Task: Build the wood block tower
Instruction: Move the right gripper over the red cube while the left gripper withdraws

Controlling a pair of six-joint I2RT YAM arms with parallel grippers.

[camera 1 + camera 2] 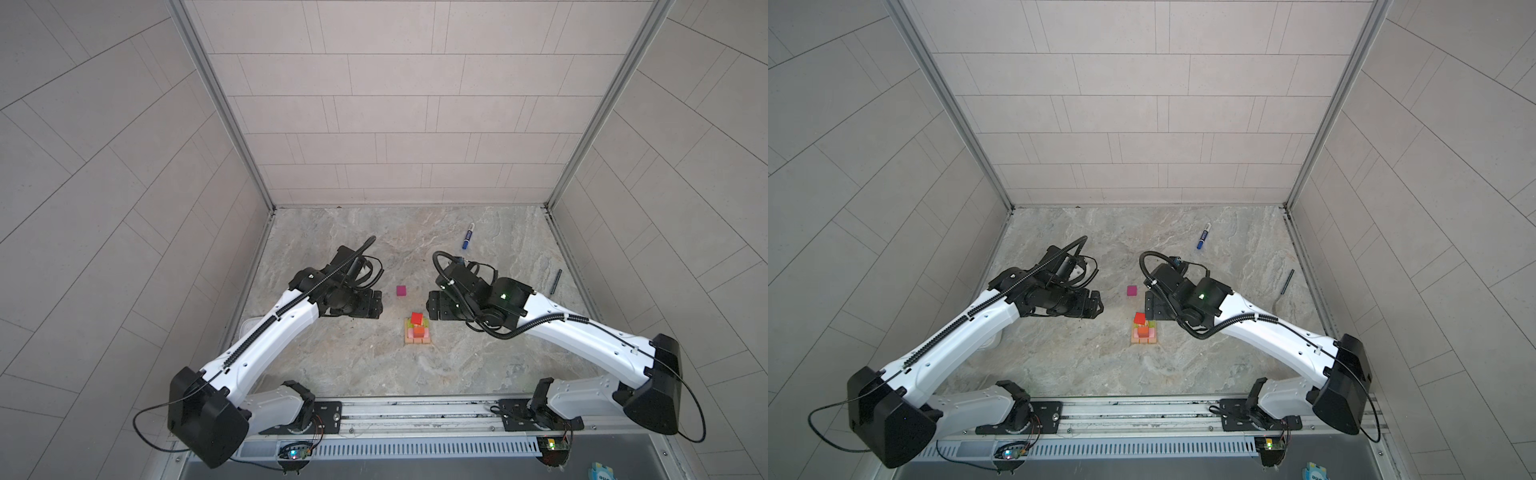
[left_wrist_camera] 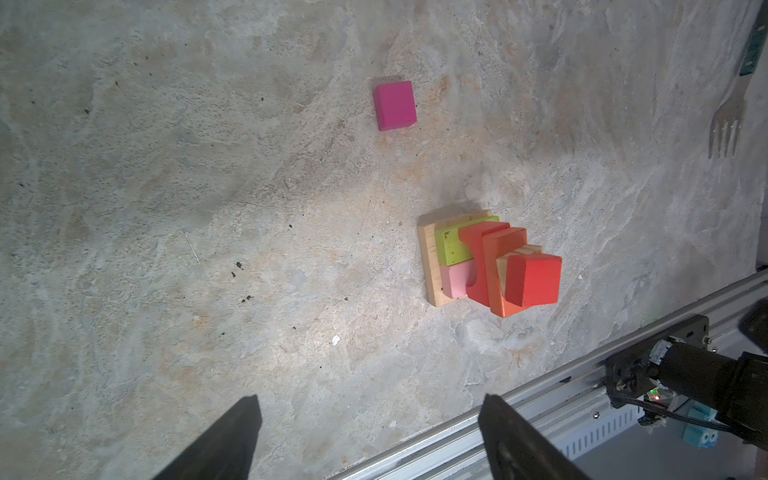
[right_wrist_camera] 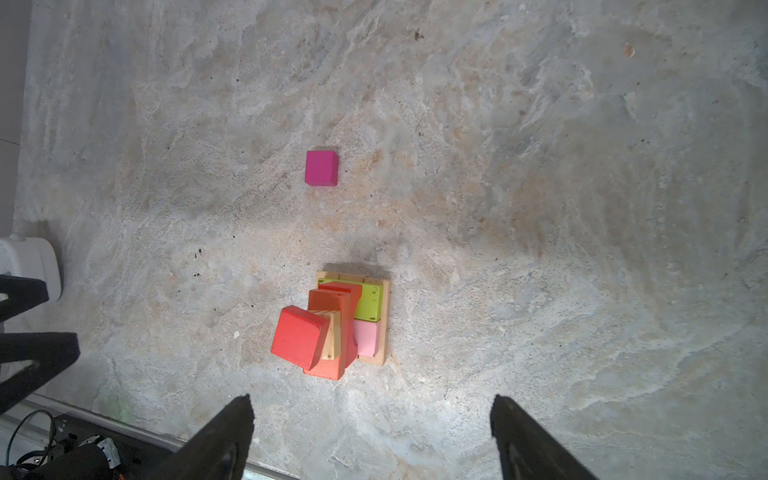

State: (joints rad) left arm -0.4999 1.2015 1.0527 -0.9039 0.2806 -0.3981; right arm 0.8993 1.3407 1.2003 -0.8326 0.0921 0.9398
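Tower (image 1: 417, 332) was seen in both top views near the middle of the worktop (image 1: 353, 365), toward its front edge, touched by neither arm. The left pincer (image 1: 377, 304) was held off to its left, and the right pincer (image 1: 431, 305) just behind and to the right of it. How far their jaws stood apart could hardly be read from there. A magenta cube (image 1: 401, 290) lay alone behind the tower, between the two pincers. A marker (image 1: 467, 236) and a dark tool (image 1: 555, 281) were seen well apart from the blocks, toward the back right.

In the left wrist view the left pincer (image 2: 370, 399) was shown with its jaws wide and nothing between them. The tower (image 2: 490, 266) could be made out layer by layer. On a tan base (image 2: 428, 266) a green brick (image 2: 451, 249) and a pink brick (image 2: 455, 282) lay side by side. Above them were stacked a red arch (image 2: 473, 257), an orange brick (image 2: 505, 239), a tan piece (image 2: 528, 250) and a red cube (image 2: 534, 280), the last turned askew. The magenta cube (image 2: 395, 106) lay apart from it on bare worktop, and a fork (image 2: 725, 124) was seen near the edge of the picture.

In the right wrist view the right pincer (image 3: 372, 399) was likewise shown wide and empty. The tower (image 3: 340, 328) stood clear of both fingers, and the magenta cube (image 3: 321, 168) lay beyond it.
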